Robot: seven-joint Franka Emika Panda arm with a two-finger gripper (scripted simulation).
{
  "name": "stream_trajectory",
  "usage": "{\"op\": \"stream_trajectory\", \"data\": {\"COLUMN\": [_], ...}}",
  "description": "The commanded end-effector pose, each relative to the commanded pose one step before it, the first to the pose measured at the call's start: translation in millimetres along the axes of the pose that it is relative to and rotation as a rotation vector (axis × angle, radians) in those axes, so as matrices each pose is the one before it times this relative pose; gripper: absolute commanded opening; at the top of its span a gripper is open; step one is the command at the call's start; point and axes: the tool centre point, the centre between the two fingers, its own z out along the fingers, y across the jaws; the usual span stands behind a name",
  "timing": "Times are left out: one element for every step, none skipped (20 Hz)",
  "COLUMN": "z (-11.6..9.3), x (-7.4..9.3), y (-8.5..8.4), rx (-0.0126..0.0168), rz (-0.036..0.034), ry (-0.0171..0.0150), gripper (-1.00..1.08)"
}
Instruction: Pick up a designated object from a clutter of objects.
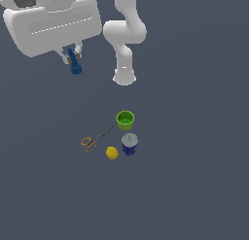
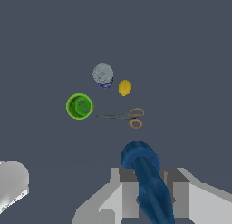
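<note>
Labels first: no writing can be read on anything, and the blue can point(image 1: 129, 144) is too small and soft to show any brand, just a silvery lid on a blue body. Green cup point(image 1: 125, 119) stands upright on the dark floor point(image 1: 194, 185), and from the wrist view its inside point(image 2: 79, 106) looks like nothing but green bottom with a couple of dim specks I can't identify. Can sits just below the cup in the exterior view, with the yellow fruit point(image 1: 112, 153) right beside it toward the exterior view's left, and the orange-handled scissors point(image 1: 95, 140) further left, blades pointing up toward the cup.

Small blue piece point(image 1: 74, 63) is well away from all that, up in the air, pinched in the gripper point(image 1: 73, 57), whose fingers are closed narrow around it. In the wrist view it runs off the picture edge point(image 2: 149, 182), so its held end is cut off. Big white part above the fingers is the gripper's own body in the exterior view.
</note>
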Motion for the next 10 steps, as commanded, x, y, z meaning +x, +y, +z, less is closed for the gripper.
{"op": "stream_trajectory", "data": {"z": [-13.13,-3.96,-3.44,-2.92,-2.41,-1.92,-1.46,-1.02,-0.61,-0.20], "x": [-5.54,-1.69,-1.45,-1.21,-0.99,-0.77,-0.58,-0.40,-0.23,-0.08], "y": [2.91,1.12,1.01,0.89,0.77,0.64,0.50,0.36,0.22,0.07], "rx": [0.00067,0.00000,0.00000,0.00000,0.00000,0.00000,0.00000,0.00000,0.00000,0.00000], "rz": [-0.00068,0.00000,0.00000,0.00000,0.00000,0.00000,0.00000,0.00000,0.00000,0.00000], "ry": [-0.00139,0.00000,0.00000,0.00000,0.00000,0.00000,0.00000,0.00000,0.00000,0.00000], "gripper": [-1.00,-1.00,-1.00,-1.00,-1.00,-1.00,-1.00,-1.00,-1.00,-1.00]}}
